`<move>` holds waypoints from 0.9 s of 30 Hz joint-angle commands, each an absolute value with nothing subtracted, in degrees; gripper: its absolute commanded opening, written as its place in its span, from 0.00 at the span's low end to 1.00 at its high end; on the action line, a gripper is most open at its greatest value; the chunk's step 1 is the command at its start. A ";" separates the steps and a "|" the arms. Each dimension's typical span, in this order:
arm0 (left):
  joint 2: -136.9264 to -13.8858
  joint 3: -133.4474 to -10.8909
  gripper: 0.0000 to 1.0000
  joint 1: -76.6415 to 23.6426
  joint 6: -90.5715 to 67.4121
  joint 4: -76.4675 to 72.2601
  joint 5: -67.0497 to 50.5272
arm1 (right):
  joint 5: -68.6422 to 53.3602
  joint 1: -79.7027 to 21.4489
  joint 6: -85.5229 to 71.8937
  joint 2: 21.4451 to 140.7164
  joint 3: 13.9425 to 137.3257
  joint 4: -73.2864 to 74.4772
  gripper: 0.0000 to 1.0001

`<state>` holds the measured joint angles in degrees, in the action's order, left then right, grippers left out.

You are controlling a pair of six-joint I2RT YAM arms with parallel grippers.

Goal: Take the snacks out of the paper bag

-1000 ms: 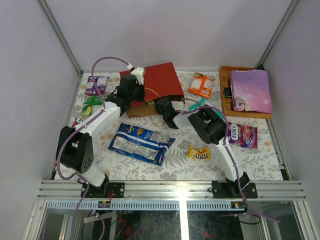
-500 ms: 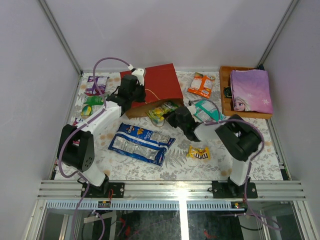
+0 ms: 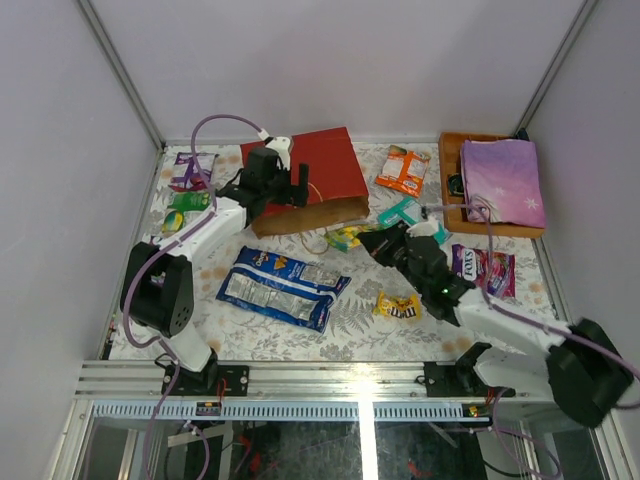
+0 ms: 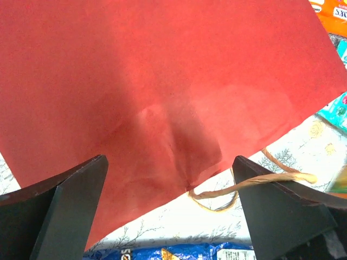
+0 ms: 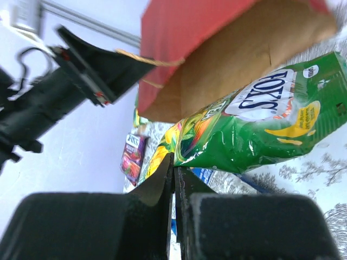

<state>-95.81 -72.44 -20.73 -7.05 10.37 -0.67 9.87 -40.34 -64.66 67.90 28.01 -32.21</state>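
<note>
The red paper bag (image 3: 305, 165) lies on its side at the back, its brown mouth (image 3: 305, 215) facing the near side. My left gripper (image 3: 284, 192) hovers open above the bag's front edge; in the left wrist view its fingers (image 4: 70, 208) stand wide apart over red paper (image 4: 162, 81), and a tan cord handle (image 4: 255, 184) lies across the right one. My right gripper (image 3: 366, 241) is shut on the corner of a green-yellow Fox's packet (image 3: 345, 237), which hangs just outside the bag's mouth. In the right wrist view that packet (image 5: 255, 130) is pinched between the right gripper's (image 5: 174, 162) jaws.
Snacks lie around: a long blue bag (image 3: 283, 285), a small yellow packet (image 3: 397, 306), a pink one (image 3: 485, 270), teal (image 3: 405, 213), orange (image 3: 403, 168), and purple (image 3: 192, 170) and green (image 3: 185, 200) at left. An orange wooden tray (image 3: 452, 190) holds a princess item (image 3: 500, 180).
My right gripper drew the green-yellow packet out of the bag's mouth toward the near right. The left gripper let go of the bag's edge and opened wide.
</note>
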 commanded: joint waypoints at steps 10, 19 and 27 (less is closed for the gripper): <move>-75.74 -56.76 1.00 -35.19 -19.73 6.83 9.28 | 31.89 -40.14 -47.11 36.98 31.36 -3.66 0.00; -62.64 -38.92 1.00 -48.49 -37.36 5.51 24.43 | 32.91 -40.17 -44.35 34.29 30.74 -3.23 0.00; -79.48 -50.10 0.80 -49.01 -24.23 9.21 25.32 | 32.81 -40.17 -44.67 33.21 28.61 -4.38 0.00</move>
